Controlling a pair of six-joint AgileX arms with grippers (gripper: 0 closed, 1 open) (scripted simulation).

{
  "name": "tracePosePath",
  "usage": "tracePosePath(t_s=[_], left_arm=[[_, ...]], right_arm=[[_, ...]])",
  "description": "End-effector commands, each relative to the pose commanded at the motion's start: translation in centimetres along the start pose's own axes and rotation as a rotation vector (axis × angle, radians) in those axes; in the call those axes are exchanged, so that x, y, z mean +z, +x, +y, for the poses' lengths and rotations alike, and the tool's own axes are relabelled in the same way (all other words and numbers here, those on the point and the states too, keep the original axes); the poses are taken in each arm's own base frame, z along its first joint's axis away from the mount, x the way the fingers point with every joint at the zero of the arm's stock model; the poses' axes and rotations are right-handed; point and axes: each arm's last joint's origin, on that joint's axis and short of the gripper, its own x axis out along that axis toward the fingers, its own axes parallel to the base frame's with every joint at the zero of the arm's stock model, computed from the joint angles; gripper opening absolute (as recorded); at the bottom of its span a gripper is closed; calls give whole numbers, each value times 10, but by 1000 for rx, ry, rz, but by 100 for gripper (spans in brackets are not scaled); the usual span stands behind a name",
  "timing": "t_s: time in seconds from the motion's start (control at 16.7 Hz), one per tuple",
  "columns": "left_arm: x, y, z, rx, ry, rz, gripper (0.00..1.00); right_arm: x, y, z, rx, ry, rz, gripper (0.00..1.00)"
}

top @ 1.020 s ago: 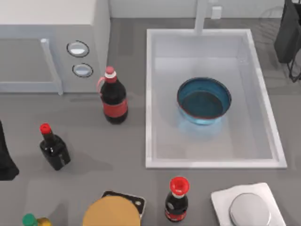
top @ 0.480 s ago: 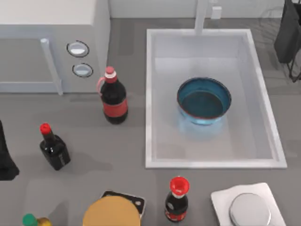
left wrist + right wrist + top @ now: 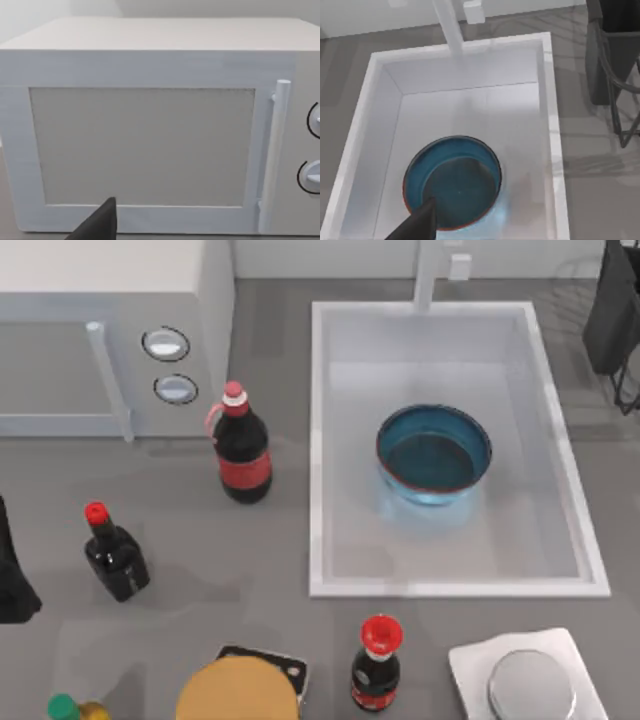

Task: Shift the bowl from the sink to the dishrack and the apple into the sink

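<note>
The blue bowl with its reddish-brown rim sits upright in the white sink, near the basin's middle. The white faucet stands at the sink's far edge. In the right wrist view the bowl lies straight below, and a dark tip of my right gripper pokes in over its near rim. The dark wire dishrack stands at the far right, beside the sink. My left arm is parked at the table's left edge, and my left gripper faces the microwave. The apple is out of view.
A white microwave fills the far left. A large cola bottle stands between it and the sink. A small dark bottle is at the left, and another red-capped bottle, a tan round lid and a white scale line the front.
</note>
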Motion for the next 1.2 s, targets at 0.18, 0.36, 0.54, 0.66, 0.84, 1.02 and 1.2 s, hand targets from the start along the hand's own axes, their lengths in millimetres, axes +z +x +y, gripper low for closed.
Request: tracePosePath(t_s=[0.18, 0.36, 0.54, 0.66, 0.84, 1.02, 1.2], left_arm=[[0, 0, 0, 0, 0, 0, 100], [0, 0, 0, 0, 0, 0, 100], [0, 0, 0, 0, 0, 0, 100], [0, 0, 0, 0, 0, 0, 100], [0, 0, 0, 0, 0, 0, 100], [0, 0, 0, 0, 0, 0, 100], [0, 0, 0, 0, 0, 0, 100]], right_arm=[[41, 52, 33, -18, 24, 193, 100], [60, 118, 71, -49, 25, 374, 100], [54, 186, 111, -84, 7, 525, 100], [38, 228, 134, -109, -12, 605, 100], [6, 279, 159, -146, -41, 701, 100], [-25, 312, 172, -178, -64, 761, 100], [-41, 327, 177, -194, -76, 786, 100]])
